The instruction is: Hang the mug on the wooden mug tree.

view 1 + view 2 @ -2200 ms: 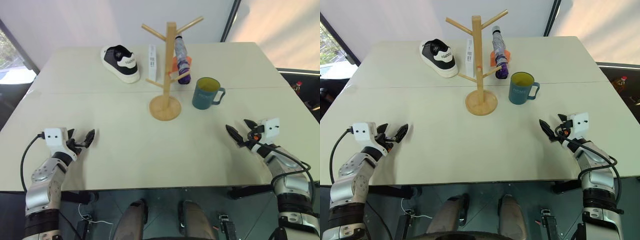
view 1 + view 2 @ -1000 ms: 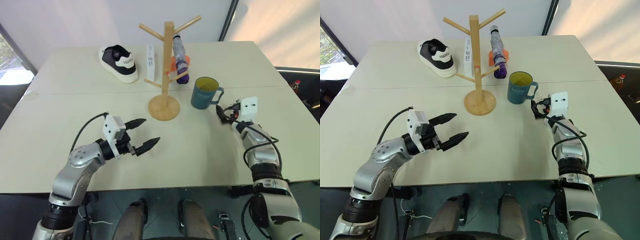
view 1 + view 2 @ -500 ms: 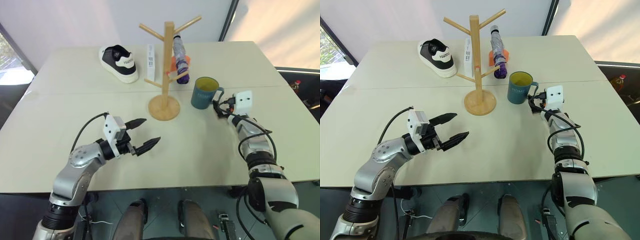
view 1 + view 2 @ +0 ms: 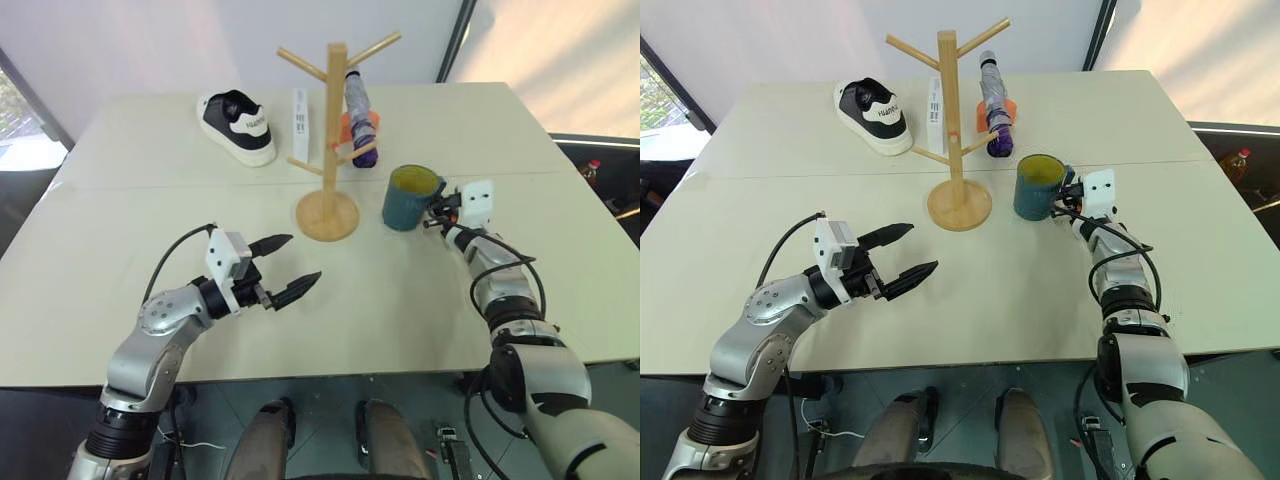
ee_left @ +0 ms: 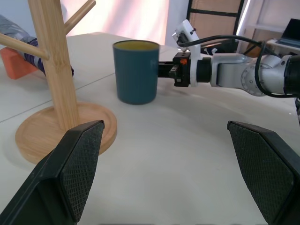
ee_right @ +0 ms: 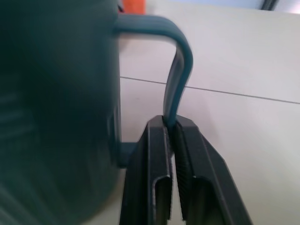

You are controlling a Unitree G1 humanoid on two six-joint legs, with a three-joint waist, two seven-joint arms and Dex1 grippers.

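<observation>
The teal-blue ceramic mug [image 4: 1038, 187] with its yellow inside stood on the pale desk [image 4: 1160, 130], just right of the light wooden mug tree [image 4: 958, 130]. The right gripper [image 6: 172, 129] had its jaws clamped on the mug's handle; the left gripper [image 4: 908, 253], nearer, held its jaws wide apart.

Teal-blue mug [image 4: 1035, 190] with yellow inside, pale wooden mug tree [image 4: 956, 130], black-and-white sneaker [image 4: 874, 115], purple folded umbrella [image 4: 996, 118], cream table [image 4: 990, 280], black fingers [image 4: 902, 257].
</observation>
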